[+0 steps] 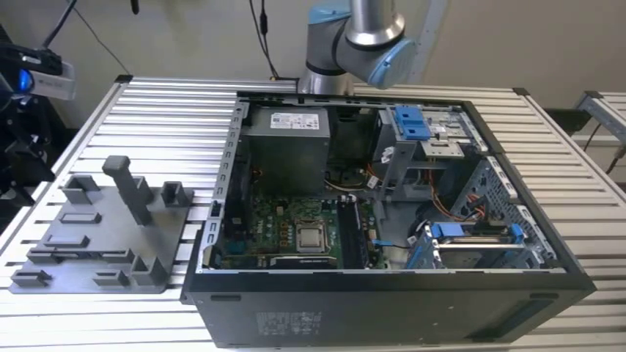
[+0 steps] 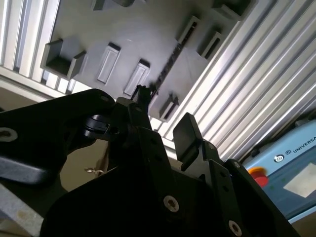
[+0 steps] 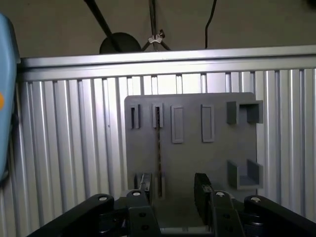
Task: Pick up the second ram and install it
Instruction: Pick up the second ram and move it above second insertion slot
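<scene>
Slatted table (image 1: 166,110), with an open case (image 1: 391,308) on it. Grey tray (image 1: 108,242) lies beside the case, toward the exterior view's left.

Gripper (image 3: 173,190) hangs well above the tray, facing down at it, with the fingers (image 3: 201,185) spread and nothing between them.

Ram (image 3: 158,148) stands on edge in the tray and is seen edge-on as a thin dark strip with each end seated in a slotted post. It is untouched. In the first wrist view the strip lies between the two fingers but closer to one of them, so it is not centred.

Judgement on the pick: line the gap up so the board sits midway, with the pads flat to its faces. Come down straight between the end posts and close on the middle of its length. The board is thin, so a skewed grip would likely tilt it or jam it in the slots.
</scene>
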Available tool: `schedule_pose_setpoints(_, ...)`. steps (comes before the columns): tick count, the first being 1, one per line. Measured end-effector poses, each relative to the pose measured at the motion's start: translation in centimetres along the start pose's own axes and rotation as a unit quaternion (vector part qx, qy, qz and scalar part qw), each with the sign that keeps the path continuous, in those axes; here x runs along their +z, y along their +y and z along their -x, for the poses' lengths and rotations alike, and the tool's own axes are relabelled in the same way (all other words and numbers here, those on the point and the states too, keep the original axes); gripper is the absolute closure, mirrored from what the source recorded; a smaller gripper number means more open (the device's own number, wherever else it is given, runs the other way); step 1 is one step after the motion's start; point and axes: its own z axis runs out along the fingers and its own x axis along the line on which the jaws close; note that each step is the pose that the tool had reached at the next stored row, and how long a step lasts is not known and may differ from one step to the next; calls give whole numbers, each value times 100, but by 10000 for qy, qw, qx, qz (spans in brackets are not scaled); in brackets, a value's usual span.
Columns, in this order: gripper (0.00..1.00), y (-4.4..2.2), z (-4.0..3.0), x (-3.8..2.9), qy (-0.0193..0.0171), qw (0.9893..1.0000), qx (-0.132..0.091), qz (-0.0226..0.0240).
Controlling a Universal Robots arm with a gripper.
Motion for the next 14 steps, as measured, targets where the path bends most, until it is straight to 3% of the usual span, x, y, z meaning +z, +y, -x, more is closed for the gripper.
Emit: schedule_pose_setpoints(14,52,-5,-2,202,46,10000,1,-4)
